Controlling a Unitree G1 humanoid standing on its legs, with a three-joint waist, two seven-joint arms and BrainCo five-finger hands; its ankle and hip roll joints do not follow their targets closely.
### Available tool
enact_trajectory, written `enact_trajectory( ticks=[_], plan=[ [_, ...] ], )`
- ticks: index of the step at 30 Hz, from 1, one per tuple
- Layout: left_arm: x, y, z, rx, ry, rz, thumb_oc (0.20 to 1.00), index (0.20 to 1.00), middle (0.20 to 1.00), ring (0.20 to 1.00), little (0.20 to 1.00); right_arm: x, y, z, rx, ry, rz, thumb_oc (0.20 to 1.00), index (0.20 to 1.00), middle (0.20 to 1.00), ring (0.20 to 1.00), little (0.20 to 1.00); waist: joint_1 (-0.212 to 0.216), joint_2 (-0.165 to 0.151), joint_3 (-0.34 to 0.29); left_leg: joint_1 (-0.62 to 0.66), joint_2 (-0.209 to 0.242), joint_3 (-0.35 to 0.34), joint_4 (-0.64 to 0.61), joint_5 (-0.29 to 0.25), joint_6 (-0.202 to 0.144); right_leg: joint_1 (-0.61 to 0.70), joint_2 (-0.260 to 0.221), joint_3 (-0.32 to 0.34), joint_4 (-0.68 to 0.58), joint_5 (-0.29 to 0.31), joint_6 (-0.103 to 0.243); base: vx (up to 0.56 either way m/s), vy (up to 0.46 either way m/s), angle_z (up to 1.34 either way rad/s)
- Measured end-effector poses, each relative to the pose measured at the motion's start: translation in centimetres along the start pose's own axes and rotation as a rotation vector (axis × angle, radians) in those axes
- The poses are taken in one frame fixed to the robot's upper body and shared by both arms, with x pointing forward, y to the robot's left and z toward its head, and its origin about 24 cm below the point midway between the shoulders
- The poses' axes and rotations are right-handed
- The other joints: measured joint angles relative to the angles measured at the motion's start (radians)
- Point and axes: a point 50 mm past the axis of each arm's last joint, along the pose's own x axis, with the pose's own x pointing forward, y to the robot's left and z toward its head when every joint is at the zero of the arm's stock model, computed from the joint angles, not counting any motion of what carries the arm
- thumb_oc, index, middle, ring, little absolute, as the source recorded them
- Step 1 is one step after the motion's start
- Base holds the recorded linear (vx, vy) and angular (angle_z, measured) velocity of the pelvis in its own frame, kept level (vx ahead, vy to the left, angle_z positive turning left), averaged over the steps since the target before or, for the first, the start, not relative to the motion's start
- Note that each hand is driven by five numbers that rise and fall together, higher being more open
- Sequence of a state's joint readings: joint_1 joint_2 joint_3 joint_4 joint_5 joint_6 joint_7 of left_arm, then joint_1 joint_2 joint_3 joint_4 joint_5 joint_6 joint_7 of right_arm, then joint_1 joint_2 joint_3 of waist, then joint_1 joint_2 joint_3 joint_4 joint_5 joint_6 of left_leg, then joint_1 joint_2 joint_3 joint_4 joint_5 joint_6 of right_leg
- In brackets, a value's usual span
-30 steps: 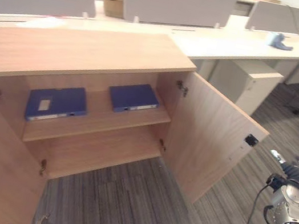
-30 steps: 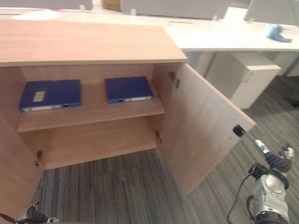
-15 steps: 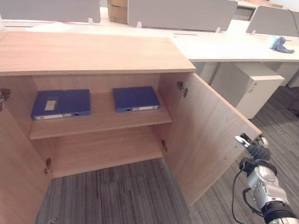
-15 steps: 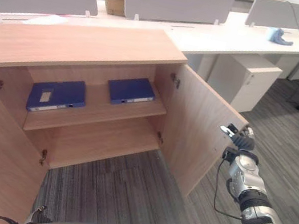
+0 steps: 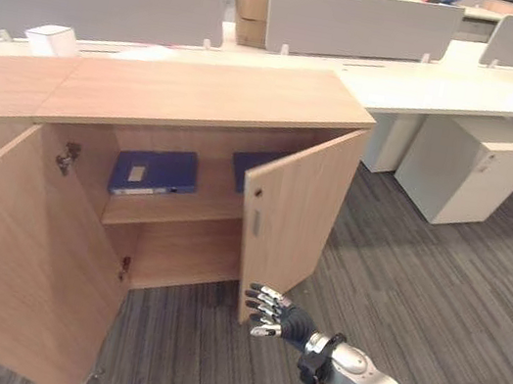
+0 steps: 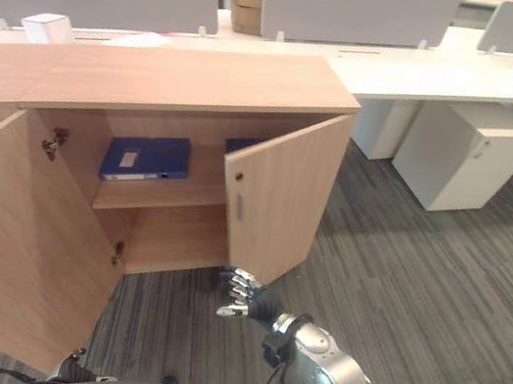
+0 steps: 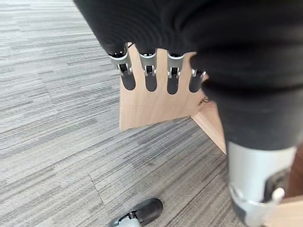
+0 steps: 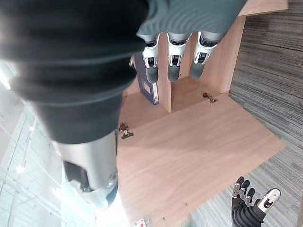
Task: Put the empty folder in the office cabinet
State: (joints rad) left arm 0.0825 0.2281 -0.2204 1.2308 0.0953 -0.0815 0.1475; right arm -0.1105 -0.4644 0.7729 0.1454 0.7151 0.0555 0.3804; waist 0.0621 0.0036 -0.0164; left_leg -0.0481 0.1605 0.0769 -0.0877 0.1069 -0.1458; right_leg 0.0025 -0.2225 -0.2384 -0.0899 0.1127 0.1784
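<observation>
Two blue folders lie flat on the upper shelf of the wooden cabinet (image 5: 204,93). One folder (image 5: 154,172) is in full view at the shelf's left; the other (image 5: 246,165) is half hidden behind the right door (image 5: 293,209), which stands partly swung in. The left door (image 5: 16,259) is wide open. My right hand (image 5: 270,314) is low, just below and in front of the right door's bottom corner, fingers straight and holding nothing. In the right wrist view its fingers (image 8: 173,61) point into the cabinet at a folder (image 8: 147,80). My left hand (image 7: 151,71) hangs open over the carpet.
A white box (image 5: 53,39) sits on the desk behind the cabinet at the left. Behind run white desks with grey partitions (image 5: 355,26) and a cardboard box (image 5: 254,0). A white pedestal unit (image 5: 470,165) stands to the right. Grey carpet lies in front.
The camera has shifted. The right door has swung from wide open to partly shut. My right hand has come from the door's right side down to its lower front corner.
</observation>
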Motion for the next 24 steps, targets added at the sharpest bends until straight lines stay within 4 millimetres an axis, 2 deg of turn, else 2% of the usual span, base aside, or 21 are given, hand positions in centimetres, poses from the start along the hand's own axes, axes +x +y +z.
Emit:
enact_trajectory(
  ticks=[3, 6, 10, 11, 12, 14, 15, 16, 18, 20, 21, 22, 23, 24],
  plan=[
    [0.0, 0.0, -0.2, -0.016, 0.006, 0.003, 1.0, 1.0, 1.0, 1.0, 1.0, -0.1, -1.1, 1.6, -0.031, -0.049, -0.036, 1.0, 1.0, 1.0, 1.0, 1.0, 0.001, -0.011, 0.008, 0.002, 0.004, -0.001, 0.0, 0.0, 0.0, 0.001, 0.005, 0.005, 0.0, 0.003, 0.005, 0.01, -0.037, -0.04],
    [0.0, -0.2, 0.4, -0.021, -0.015, -0.002, 1.0, 1.0, 1.0, 1.0, 1.0, -0.4, -1.8, 2.1, -0.037, -0.07, -0.076, 1.0, 1.0, 1.0, 1.0, 1.0, 0.002, -0.013, 0.009, 0.002, 0.012, -0.001, 0.0, 0.0, 0.0, 0.005, 0.013, 0.004, 0.0, 0.003, 0.005, 0.0, -0.021, -0.01],
    [0.1, -0.2, 0.7, -0.024, -0.022, 0.0, 1.0, 1.0, 1.0, 1.0, 1.0, -1.0, -2.2, 1.5, -0.043, -0.048, -0.108, 1.0, 1.0, 1.0, 1.0, 1.0, -0.001, -0.002, 0.019, 0.003, 0.013, -0.002, 0.0, 0.0, 0.0, 0.013, 0.015, 0.003, 0.0, 0.003, 0.005, -0.04, -0.038, 0.02],
    [0.1, -0.1, 0.8, -0.027, -0.026, 0.003, 1.0, 1.0, 1.0, 1.0, 1.0, -1.8, -2.9, 0.6, -0.032, -0.034, -0.16, 1.0, 1.0, 1.0, 1.0, 1.0, -0.003, -0.001, 0.021, 0.008, 0.014, -0.005, 0.0, 0.0, 0.001, 0.013, 0.016, 0.002, 0.0, 0.003, 0.005, -0.05, -0.054, 0.25],
    [0.1, 0.0, 0.8, -0.032, -0.025, 0.012, 1.0, 1.0, 1.0, 1.0, 1.0, -3.5, -5.4, -1.5, -0.012, 0.019, -0.355, 1.0, 1.0, 1.0, 1.0, 1.0, -0.001, -0.005, 0.021, 0.006, 0.013, -0.009, 0.0, 0.0, 0.0, 0.021, 0.013, -0.011, 0.0, 0.003, 0.004, -0.04, -0.059, 0.21],
    [0.1, 0.2, 0.9, -0.046, -0.026, 0.026, 1.0, 1.0, 1.0, 1.0, 1.0, -6.4, -8.4, -5.0, 0.013, 0.138, -0.636, 1.0, 1.0, 1.0, 1.0, 1.0, 0.001, 0.008, 0.036, 0.006, 0.012, -0.019, 0.001, 0.003, 0.004, 0.03, 0.015, -0.018, 0.0, 0.003, 0.005, -0.02, -0.06, 0.17],
    [0.1, 0.2, 1.0, -0.054, -0.029, 0.035, 1.0, 1.0, 1.0, 1.0, 1.0, -7.6, -9.3, -6.4, 0.041, 0.188, -0.746, 1.0, 1.0, 1.0, 1.0, 1.0, 0.001, 0.006, 0.038, 0.008, 0.012, -0.027, 0.0, 0.005, 0.007, 0.038, 0.015, -0.023, 0.001, 0.003, 0.005, -0.01, -0.044, 0.27],
    [0.1, 0.4, 1.4, -0.113, -0.054, 0.068, 1.0, 1.0, 1.0, 1.0, 1.0, -11.5, -10.6, -10.2, 0.091, 0.394, -1.01, 1.0, 1.0, 1.0, 1.0, 1.0, 0.005, 0.021, 0.057, 0.012, 0.012, -0.041, 0.0, 0.011, 0.015, 0.061, 0.017, -0.038, 0.0, 0.0, 0.008, -0.02, -0.044, 0.27],
    [-0.2, 0.5, 0.7, -0.169, -0.039, 0.104, 1.0, 1.0, 1.0, 1.0, 1.0, -14.3, -10.6, -12.0, 0.057, 0.538, -1.145, 1.0, 1.0, 1.0, 1.0, 1.0, 0.001, 0.049, 0.078, 0.02, 0.012, -0.058, 0.002, 0.015, 0.021, 0.071, 0.021, -0.045, 0.0, -0.01, 0.001, -0.06, -0.024, 0.1],
    [-0.4, 0.8, 0.5, -0.264, -0.037, 0.153, 1.0, 1.0, 1.0, 1.0, 1.0, -17.0, -10.4, -14.2, 0.14, 0.662, -1.312, 1.0, 1.0, 1.0, 1.0, 1.0, 0.005, 0.067, 0.083, 0.024, 0.009, -0.115, 0.013, 0.047, 0.031, 0.079, 0.033, -0.048, 0.0, -0.013, 0.002, -0.06, 0.003, 0.12],
    [-0.5, 0.8, 0.3, -0.298, -0.032, 0.177, 1.0, 1.0, 1.0, 1.0, 1.0, -19.8, -9.5, -15.9, 0.211, 0.8, -1.432, 1.0, 1.0, 1.0, 1.0, 1.0, 0.016, 0.084, 0.087, 0.019, 0.008, -0.14, 0.022, 0.056, 0.028, 0.087, 0.035, -0.063, 0.001, -0.023, 0.004, -0.12, 0.042, 0.28],
    [-0.5, 0.7, 0.2, -0.304, -0.028, 0.182, 1.0, 1.0, 1.0, 1.0, 1.0, -20.9, -9.0, -16.4, 0.228, 0.84, -1.473, 1.0, 1.0, 1.0, 1.0, 1.0, 0.016, 0.094, 0.091, 0.019, 0.008, -0.146, 0.02, 0.055, 0.027, 0.09, 0.035, -0.072, 0.0, -0.025, 0.004, -0.14, 0.058, 0.33],
    [-0.7, 0.5, -1.2, -0.319, 0.027, 0.194, 1.0, 1.0, 1.0, 1.0, 1.0, -23.2, -8.0, -17.5, 0.27, 0.919, -1.538, 1.0, 1.0, 1.0, 1.0, 1.0, 0.019, 0.115, 0.095, -0.003, 0.008, -0.168, 0.032, 0.072, 0.014, 0.087, 0.04, -0.083, 0.001, -0.025, 0.007, -0.14, 0.054, 0.18],
    [-0.7, 0.5, -1.2, -0.319, 0.027, 0.194, 1.0, 1.0, 1.0, 1.0, 1.0, -23.2, -8.0, -17.5, 0.27, 0.919, -1.538, 1.0, 1.0, 1.0, 1.0, 1.0, 0.019, 0.115, 0.095, -0.003, 0.008, -0.168, 0.032, 0.072, 0.014, 0.087, 0.04, -0.083, 0.001, -0.025, 0.007, -0.18, 0.094, 0.5]
  ],
)
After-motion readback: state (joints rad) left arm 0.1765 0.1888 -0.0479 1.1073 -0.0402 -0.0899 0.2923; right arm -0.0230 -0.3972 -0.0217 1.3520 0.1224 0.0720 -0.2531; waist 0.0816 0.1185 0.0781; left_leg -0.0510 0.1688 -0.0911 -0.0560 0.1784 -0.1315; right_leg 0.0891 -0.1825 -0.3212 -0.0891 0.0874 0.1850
